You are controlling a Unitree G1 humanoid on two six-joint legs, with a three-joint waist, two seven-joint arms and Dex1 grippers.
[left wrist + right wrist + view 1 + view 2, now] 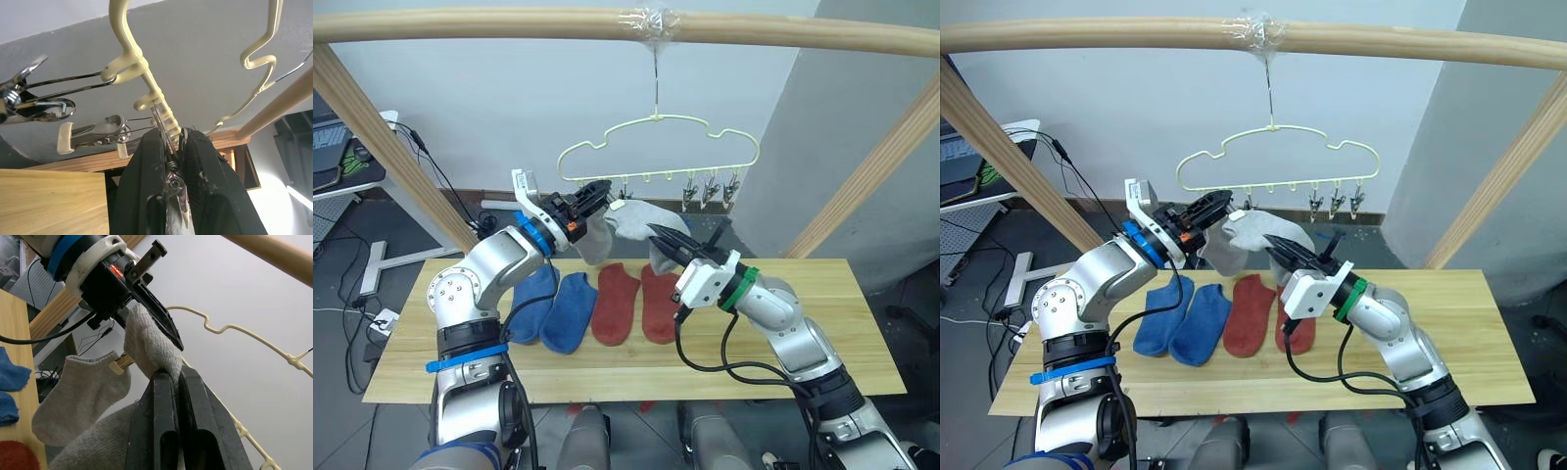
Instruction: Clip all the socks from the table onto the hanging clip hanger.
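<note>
The pale clip hanger (656, 122) hangs from a wooden pole. My left gripper (604, 191) reaches up to its row of clips and is shut on one metal clip (168, 147). My right gripper (658, 235) is shut on a light grey sock (644, 217), holding its end up against the left gripper's fingers (156, 318). A second grey sock (594, 243) hangs from a clip just left of it. Two blue socks (553, 305) and two red socks (636, 304) lie side by side on the table (862, 323) below.
Three free clips (710, 191) hang at the hanger's right end. Slanted wooden frame poles (396, 162) rise at both sides of the table. Cables and a desk (342, 166) stand at the far left. The table's right half is bare wood.
</note>
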